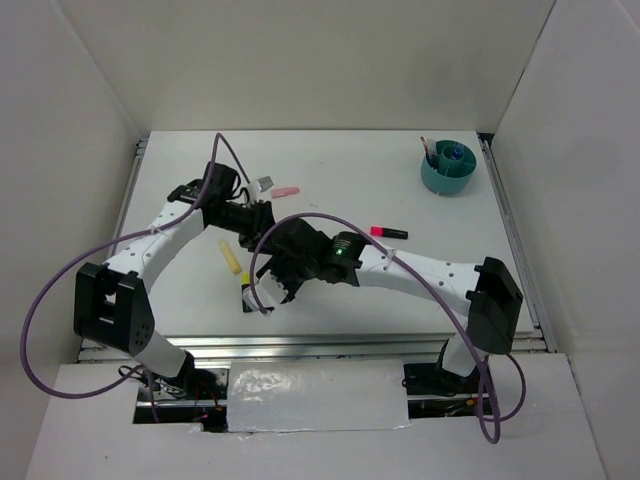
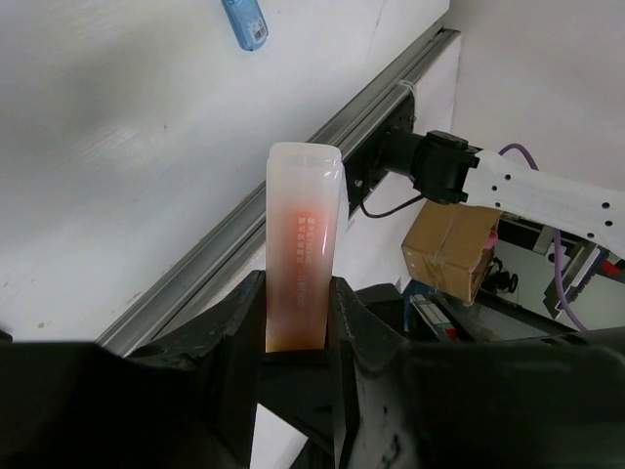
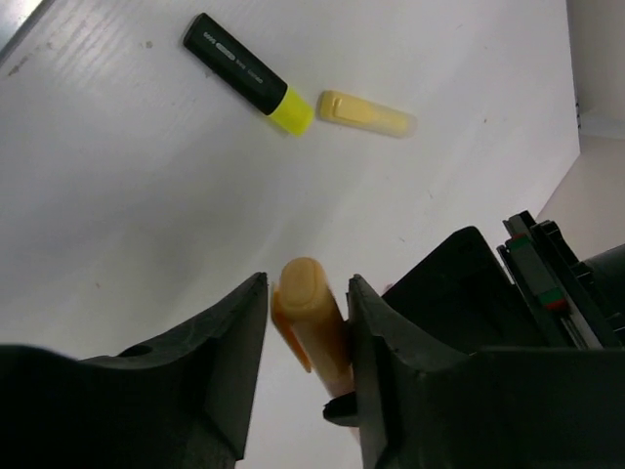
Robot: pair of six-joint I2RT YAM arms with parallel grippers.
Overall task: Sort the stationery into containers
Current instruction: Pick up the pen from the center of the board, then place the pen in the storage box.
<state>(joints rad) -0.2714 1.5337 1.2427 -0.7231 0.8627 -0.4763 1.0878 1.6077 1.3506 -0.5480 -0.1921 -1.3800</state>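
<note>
Table, white, walled on 3 sides, bears teal cup seemingly holding pens.

The 2 arms crowd the middle of the table. The left gripper is clamped on a translucent orange highlighter that juts past its fingertips. It sits just beside the wrist of the right arm, and a purple cable arches over both. The right gripper, closed on an orange marker, is well above the middle of the table. A black-yellow highlighter and a yellow marker lie ahead of it. Bare tabletop runs from the pink-black highlighter to the teal organiser cup, which stands in the far right corner, close to the side rail. A pink eraser lies just beyond the left gripper.
</note>
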